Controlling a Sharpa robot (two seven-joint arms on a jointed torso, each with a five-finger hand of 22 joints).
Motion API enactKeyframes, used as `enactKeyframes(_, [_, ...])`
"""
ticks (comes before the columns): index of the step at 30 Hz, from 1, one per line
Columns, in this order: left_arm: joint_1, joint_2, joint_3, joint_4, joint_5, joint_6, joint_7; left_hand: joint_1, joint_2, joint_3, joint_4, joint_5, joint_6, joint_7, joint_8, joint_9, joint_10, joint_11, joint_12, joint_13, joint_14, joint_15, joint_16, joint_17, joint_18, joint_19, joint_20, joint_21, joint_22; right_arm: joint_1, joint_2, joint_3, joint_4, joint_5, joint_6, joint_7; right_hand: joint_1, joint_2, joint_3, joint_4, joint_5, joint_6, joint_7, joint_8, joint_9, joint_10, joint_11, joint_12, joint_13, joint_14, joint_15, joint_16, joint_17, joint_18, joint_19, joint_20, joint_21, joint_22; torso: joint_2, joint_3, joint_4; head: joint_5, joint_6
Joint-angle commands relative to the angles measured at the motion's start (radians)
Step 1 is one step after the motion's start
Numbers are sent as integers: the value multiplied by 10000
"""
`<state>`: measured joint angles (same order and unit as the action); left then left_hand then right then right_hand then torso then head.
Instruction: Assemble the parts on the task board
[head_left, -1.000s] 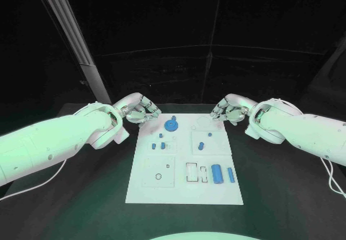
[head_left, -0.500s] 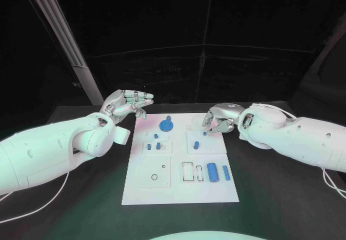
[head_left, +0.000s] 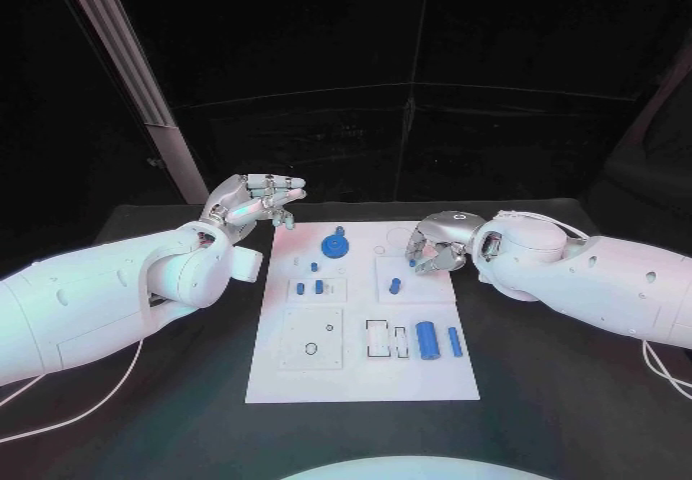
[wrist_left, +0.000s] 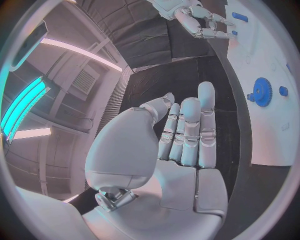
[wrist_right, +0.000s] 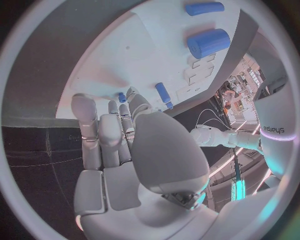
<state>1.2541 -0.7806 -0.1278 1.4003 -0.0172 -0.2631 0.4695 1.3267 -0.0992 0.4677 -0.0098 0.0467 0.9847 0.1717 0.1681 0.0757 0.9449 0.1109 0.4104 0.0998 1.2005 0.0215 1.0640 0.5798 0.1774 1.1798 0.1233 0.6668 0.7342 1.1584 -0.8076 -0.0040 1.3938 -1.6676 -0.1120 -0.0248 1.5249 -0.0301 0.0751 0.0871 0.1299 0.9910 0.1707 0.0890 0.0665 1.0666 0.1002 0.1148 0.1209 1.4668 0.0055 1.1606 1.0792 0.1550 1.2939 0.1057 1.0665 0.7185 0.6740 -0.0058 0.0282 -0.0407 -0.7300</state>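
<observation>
The task board (head_left: 361, 355) lies lengthwise in the middle of the black table (head_left: 562, 390), carrying blue parts: a gear (head_left: 338, 246) at its far end, two small pegs (head_left: 309, 287) on the left-centre panel, an oblong piece (head_left: 394, 288) on the right-centre panel, and a thick cylinder (head_left: 428, 340) with a thin rod (head_left: 456, 341) just beside it toward the near right.

Against the picture of a second ago, the right hand (head_left: 433, 250) has come in from the board's far right corner and now sits over the right-centre panel, fingers bent downward, just beyond the oblong piece; a small blue peg (head_left: 414, 265) shows at its fingertips, though whether it is pinched or merely lying under them cannot be told. The left hand (head_left: 255, 205) has lifted away from the far left corner; it now hovers raised beside that corner, off the board, fingers extended side by side and holding nothing, as the left wrist view confirms (wrist_left: 181, 145); the gear lies near it but apart. The parts on the board keep their places.
</observation>
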Motion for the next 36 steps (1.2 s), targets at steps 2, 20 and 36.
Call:
enactKeyframes(2, [7, -12, 6, 27, 235, 76, 229, -63, 28, -77, 3, 43, -49, 0, 49, -4, -68, -10, 63, 0, -81, 34, -39, -35, 55, -76, 7, -80, -28, -35, 42, 3, 23, -393, 231, -168, 0, -35, 146, -20, -28, 57, 33, -40, 18, 95, 50, -70, -63, 256, 81, 94, 56, -113, 15, 82, 127, 109, 5, 9, -17, 6, -25])
enactKeyframes(20, [-4, -9, 6, -11, 239, 88, 193, -23, 77, -100, -2, 44, -44, -6, 93, 3, -109, -9, 106, -2, -105, 37, -47, -82, 57, -71, 12, -120, -61, -103, 212, 3, -92, -617, 469, -224, 64, 315, 2263, -297, -769, 704, -123, -36, 51, 990, -143, -245, -538, 334, -58, 662, 473, -219, 211, -34, 800, 954, -5, 4, -18, -2, -105])
enactKeyframes(36, [-4, -17, 6, -23, 239, 91, 119, -68, 105, -184, 48, 42, -68, 1, 138, 7, -179, 3, 158, -9, -123, 49, -39, -126, 55, -59, 22, -170, -104, -161, 333, 4, -77, -1079, 441, -536, -640, -173, 3888, -687, -791, 978, -153, -109, 62, 1310, -164, -442, -553, 316, -91, 840, 529, -252, 207, -57, 1043, 1217, -13, 8, -29, -44, -47])
